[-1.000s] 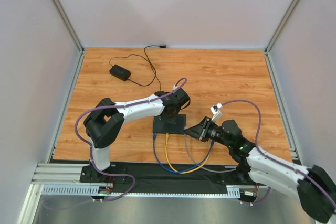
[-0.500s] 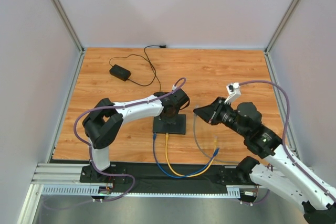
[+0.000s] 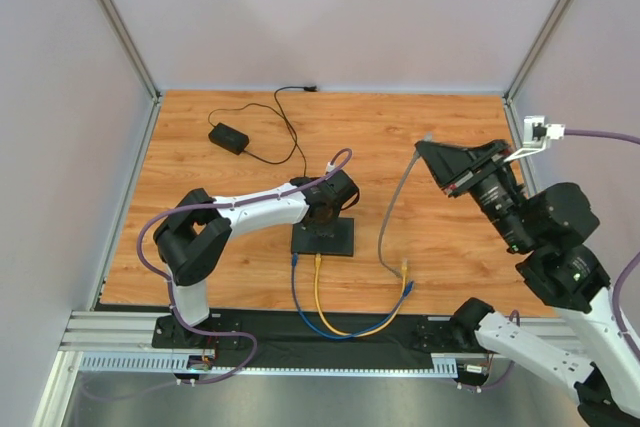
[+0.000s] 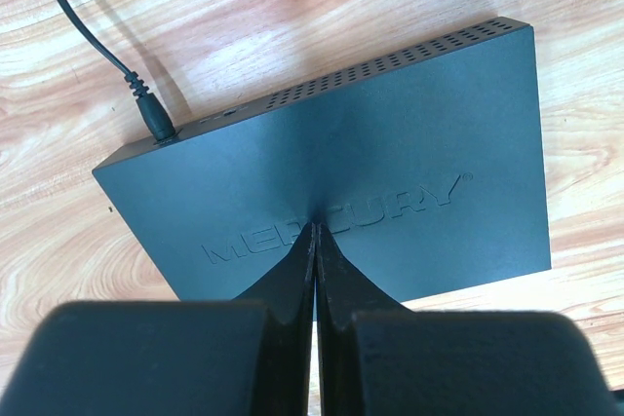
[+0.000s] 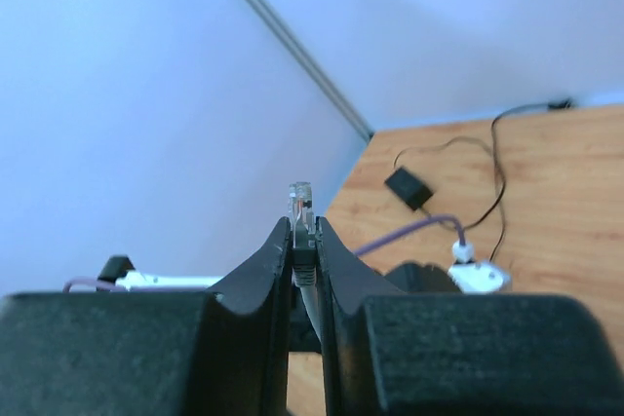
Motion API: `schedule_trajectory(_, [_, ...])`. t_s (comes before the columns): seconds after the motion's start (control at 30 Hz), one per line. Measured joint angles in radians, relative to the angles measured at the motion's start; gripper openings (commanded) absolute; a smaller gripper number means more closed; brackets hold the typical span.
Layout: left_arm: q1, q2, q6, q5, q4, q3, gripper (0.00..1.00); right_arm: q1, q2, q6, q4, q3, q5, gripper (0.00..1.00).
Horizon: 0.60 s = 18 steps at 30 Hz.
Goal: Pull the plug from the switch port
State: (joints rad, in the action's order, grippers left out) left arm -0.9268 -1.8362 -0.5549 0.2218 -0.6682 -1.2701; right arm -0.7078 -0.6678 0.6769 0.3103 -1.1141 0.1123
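The switch (image 3: 324,239) is a flat black box on the wooden table; it fills the left wrist view (image 4: 390,163), marked MERCURY. My left gripper (image 4: 315,226) is shut, its tips pressing on the switch's top. A blue cable (image 3: 296,282) and a yellow cable (image 3: 319,282) are plugged into its near edge. My right gripper (image 3: 425,147) is raised high at the right, shut on the grey cable's clear plug (image 5: 301,204), which is free of the switch. The grey cable (image 3: 390,217) hangs from it down to the table.
A small black power adapter (image 3: 228,137) lies at the back left, its thin black lead (image 3: 285,127) running to the switch's rear jack (image 4: 154,122). The cables loop over the table's near edge (image 3: 345,327). Grey walls enclose three sides.
My right gripper has drawn the grey plug out of the switch and lifted it up and to the right, back toward the far right. The left gripper has stayed on the switch.
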Motion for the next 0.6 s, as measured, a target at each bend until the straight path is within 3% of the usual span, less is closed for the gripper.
schedule_trajectory(0.2, [0.0,0.003,-0.001,0.0,0.004,0.004,0.0,0.0,-0.172,-0.215,0.108,-0.327,0.159,0.0])
schedule_trajectory(0.33, [0.0,0.005,-0.001,0.0,0.006,0.007,0.0,0.007,-0.351,-0.338,0.286,-0.573,0.34,0.0])
schedule_trajectory(0.5, [0.0,0.008,-0.001,-0.001,0.011,0.011,0.0,0.099,-0.466,-0.403,0.461,-0.622,0.42,0.0])
schedule_trajectory(0.6, [0.0,0.008,-0.001,-0.002,0.011,0.011,0.0,0.22,-0.494,-0.429,0.521,-0.588,0.402,0.0])
